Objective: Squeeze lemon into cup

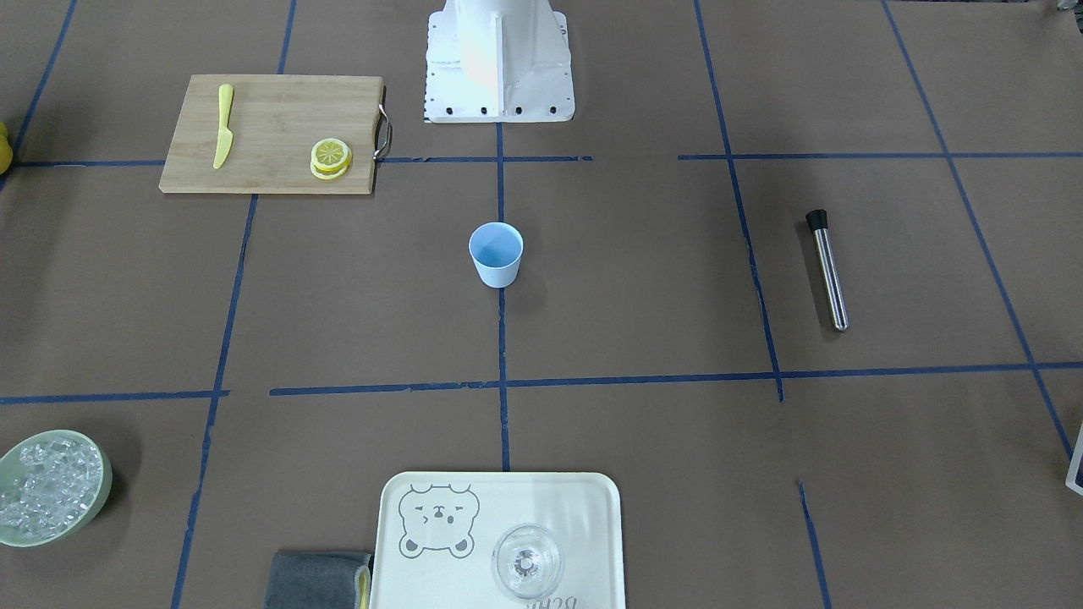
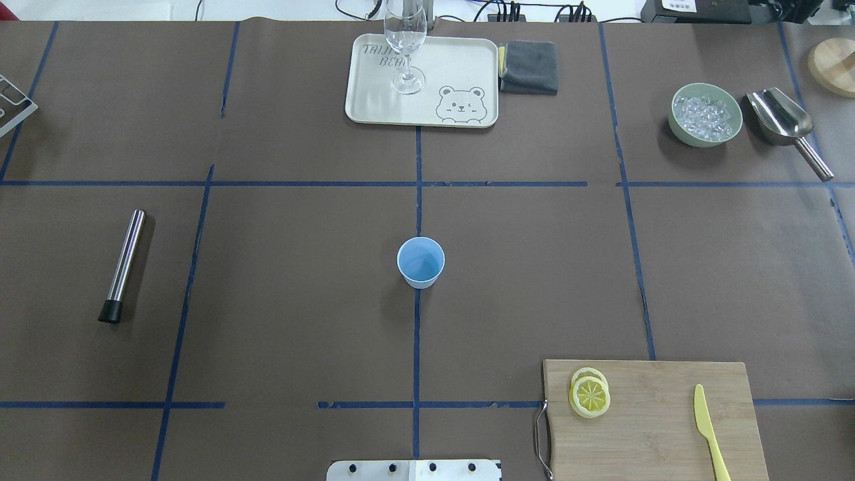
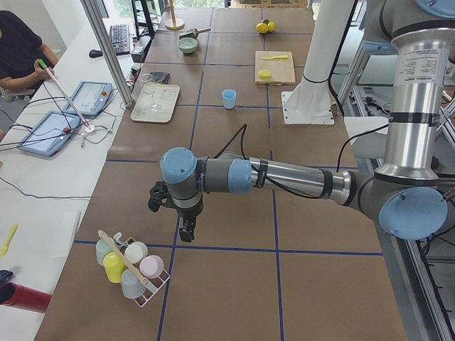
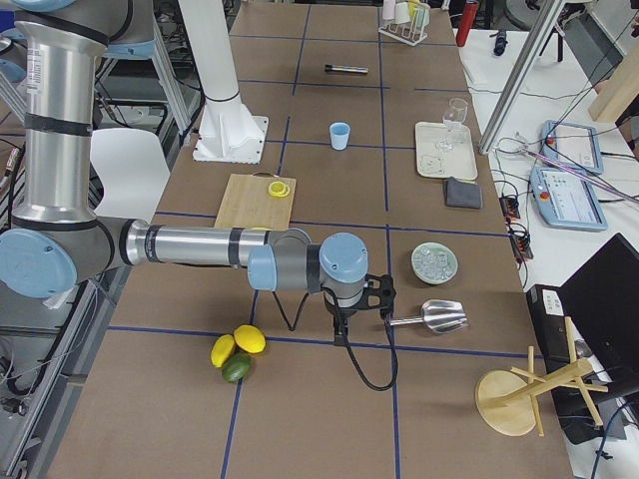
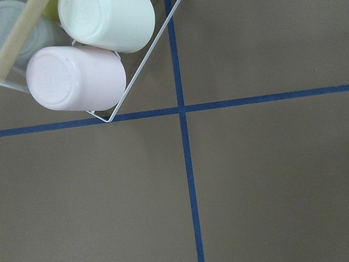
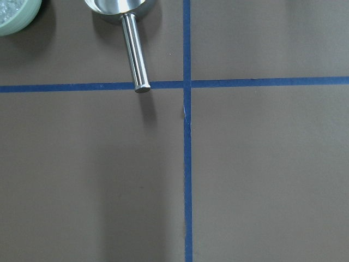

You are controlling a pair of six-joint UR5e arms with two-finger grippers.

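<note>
The light-blue cup (image 1: 496, 254) (image 2: 421, 262) stands upright and empty at the table's middle. Stacked lemon slices (image 1: 331, 158) (image 2: 590, 394) lie on the wooden cutting board (image 2: 661, 427) at the near right. Neither gripper shows in the overhead or front views. In the exterior left view my left gripper (image 3: 186, 231) points down over bare table, far from the cup (image 3: 229, 98), beside a rack of cups. The exterior right view has my right gripper (image 4: 339, 334) hanging near a steel scoop, well away from the lemon slices (image 4: 278, 188). Both grippers are open.
A yellow knife (image 2: 709, 427) lies on the board. A tray (image 2: 374, 100) holds a clear glass (image 2: 405, 40); a bowl of ice (image 2: 707, 114), scoop (image 2: 781, 120) and steel muddler (image 2: 124, 264) lie around. Cup rack (image 3: 131, 268) sits by the left gripper; whole lemons (image 4: 238, 344) by the right.
</note>
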